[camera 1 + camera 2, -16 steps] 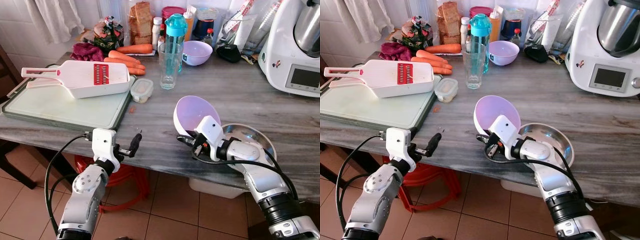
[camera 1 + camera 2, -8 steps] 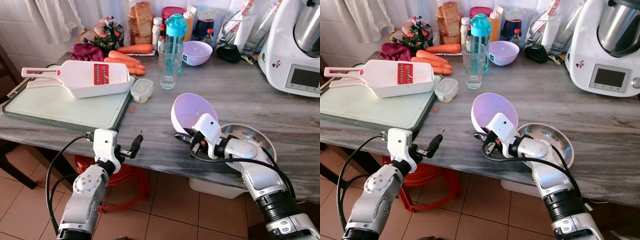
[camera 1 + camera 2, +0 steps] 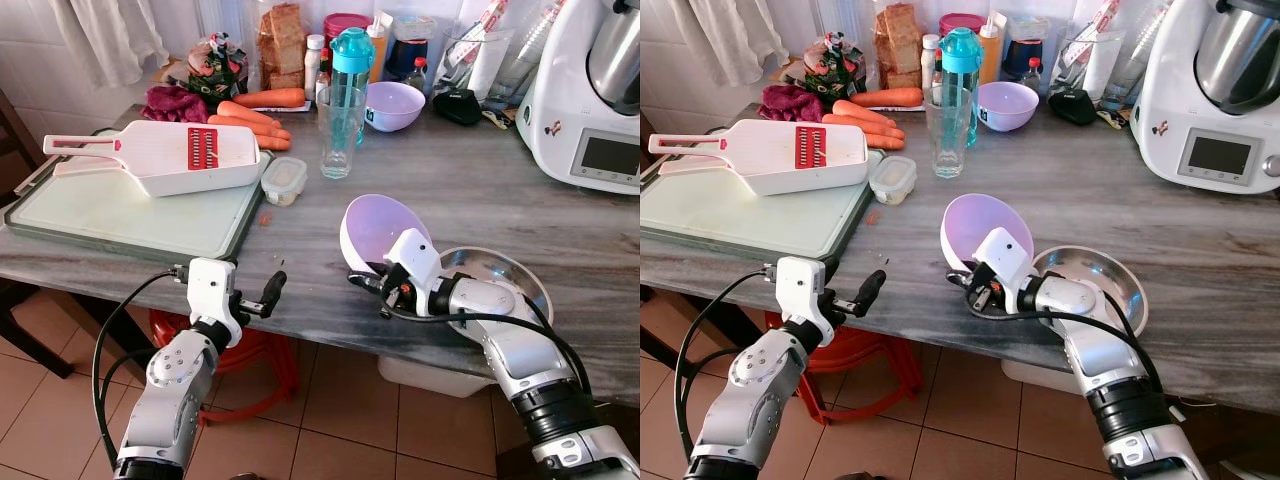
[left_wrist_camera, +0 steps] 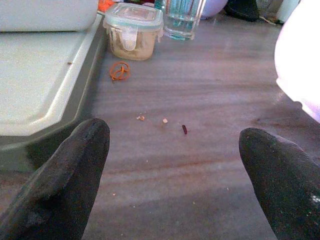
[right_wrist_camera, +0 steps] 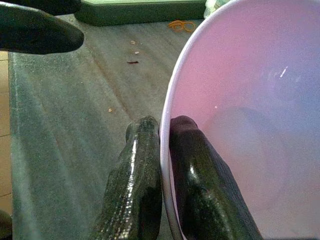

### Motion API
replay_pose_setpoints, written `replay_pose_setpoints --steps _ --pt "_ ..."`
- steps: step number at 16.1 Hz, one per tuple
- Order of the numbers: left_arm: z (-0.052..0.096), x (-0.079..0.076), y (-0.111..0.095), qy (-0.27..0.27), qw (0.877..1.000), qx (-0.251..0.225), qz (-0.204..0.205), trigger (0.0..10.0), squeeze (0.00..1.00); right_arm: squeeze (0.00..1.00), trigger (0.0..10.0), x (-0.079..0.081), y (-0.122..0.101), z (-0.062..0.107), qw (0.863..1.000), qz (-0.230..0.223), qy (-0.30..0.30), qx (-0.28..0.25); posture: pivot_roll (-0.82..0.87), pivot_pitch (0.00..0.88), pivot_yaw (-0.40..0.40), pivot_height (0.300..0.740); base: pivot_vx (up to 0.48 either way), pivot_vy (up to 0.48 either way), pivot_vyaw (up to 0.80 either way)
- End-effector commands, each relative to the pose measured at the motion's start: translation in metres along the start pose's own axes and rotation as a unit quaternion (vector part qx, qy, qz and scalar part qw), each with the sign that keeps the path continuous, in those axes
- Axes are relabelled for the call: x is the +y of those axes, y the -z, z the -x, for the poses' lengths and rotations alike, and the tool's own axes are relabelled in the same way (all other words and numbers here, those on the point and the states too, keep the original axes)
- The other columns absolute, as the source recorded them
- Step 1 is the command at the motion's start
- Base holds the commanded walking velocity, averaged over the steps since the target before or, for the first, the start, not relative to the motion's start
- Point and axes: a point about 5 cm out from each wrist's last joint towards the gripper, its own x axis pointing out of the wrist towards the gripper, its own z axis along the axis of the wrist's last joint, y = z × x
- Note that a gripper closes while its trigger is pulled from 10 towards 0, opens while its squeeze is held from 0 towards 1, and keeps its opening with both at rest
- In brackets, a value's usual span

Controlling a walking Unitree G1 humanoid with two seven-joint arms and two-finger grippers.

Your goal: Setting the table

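1. Compared with half a second ago, the lilac bowl (image 3: 378, 229) held by the right gripper (image 3: 372, 283) sits at about the same height, tilted with its opening facing the robot; the left gripper (image 3: 268, 291) hangs at the same spot over the near edge of the table.
2. Grey marble-patterned table: it carries all items listed below.
3. White kitchen machine (image 3: 592, 95) with a steel jug, at the far right of the table.
4. Pale green cutting board (image 3: 130, 208) at the left, bearing a white mandoline slicer (image 3: 165, 155) with a red blade insert.
5. Steel bowl (image 3: 505, 275), upright near the front edge, just right of the lilac bowl; the right arm crosses in front of it, and no contents can be made out.
6. Lilac bowl: empty, rim pinched between the two right fingers (image 5: 137, 170), one inside and one outside the wall.
7. Second lilac bowl (image 3: 394, 104), upright at the back of the table; its contents cannot be seen.
8. Teal water bottle (image 3: 351, 62), directly behind a clear drinking glass (image 3: 339, 130) holding a little water at the bottom.
9. Carrots (image 3: 256, 123), loose beside the slicer's far end.
10. Small lidded plastic container (image 4: 133, 29), holding a beige food, just beside the cutting board's corner.
11. Left gripper fingers (image 4: 65, 177): spread wide, holding nothing.
12. Orange rubber band (image 4: 119, 71) and crumbs on the bare table.
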Motion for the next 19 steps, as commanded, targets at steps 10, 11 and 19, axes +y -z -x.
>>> replay_pose_setpoints --steps 10,11,19 --pt "0.001 -0.002 0.003 0.004 1.000 0.014 0.016 10.0 0.00 1.00 10.0 0.001 -0.003 0.003 0.998 0.008 -0.054 0.026 0.05 0.061 0.001 0.740 0.000 0.000 0.00" --pt "0.002 -0.002 0.004 0.001 1.000 0.015 0.021 10.0 0.00 1.00 10.0 0.005 -0.002 0.003 0.998 0.003 -0.059 0.024 0.05 0.061 0.001 0.740 0.000 0.000 0.00" --pt "0.000 -0.002 0.003 0.001 1.000 0.018 0.024 10.0 0.00 0.00 10.0 -0.011 -0.026 0.010 0.995 0.078 0.030 -0.056 0.05 0.061 0.008 0.740 0.000 0.000 0.00"
